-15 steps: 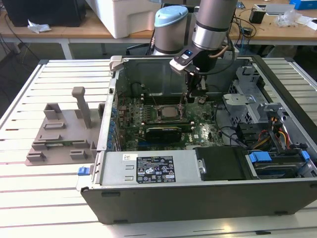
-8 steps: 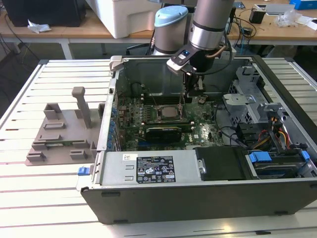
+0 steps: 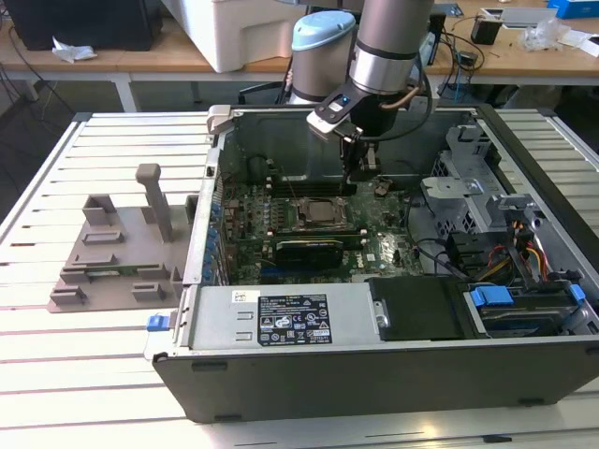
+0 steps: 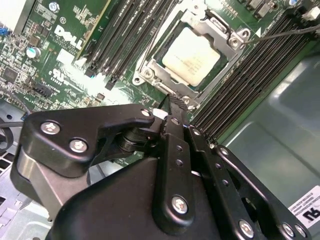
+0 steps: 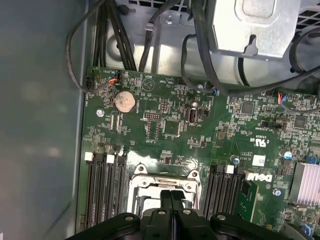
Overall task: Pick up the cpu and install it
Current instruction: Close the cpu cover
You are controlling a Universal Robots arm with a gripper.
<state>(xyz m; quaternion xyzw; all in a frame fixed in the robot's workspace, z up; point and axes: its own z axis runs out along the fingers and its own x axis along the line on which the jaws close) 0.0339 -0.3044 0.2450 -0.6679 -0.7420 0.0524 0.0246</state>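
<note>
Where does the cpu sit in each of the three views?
Exterior view: cpu in the socket frame on the motherboard, under the claw.
Second wrist view: cpu inside the socket frame, just beyond the claw.
First wrist view: hidden behind the claw, within the frame.
Shared landmark: the socket frame.

arm (image 3: 388, 37) upright, end effector (image 5: 171, 194) pointing down, fingers (image 5: 165, 201) together

Computer case (image 3: 374, 374): open, lying on the slatted table (image 3: 94, 374).
Cpu (image 3: 323, 213): inside the case, seated in the socket (image 3: 292, 215) (pale top showing).
Gripper (image 3: 360, 173): inside the case, near the cpu.
Grey tray (image 3: 112, 253): outside the case, on the exterior view's left.
</note>
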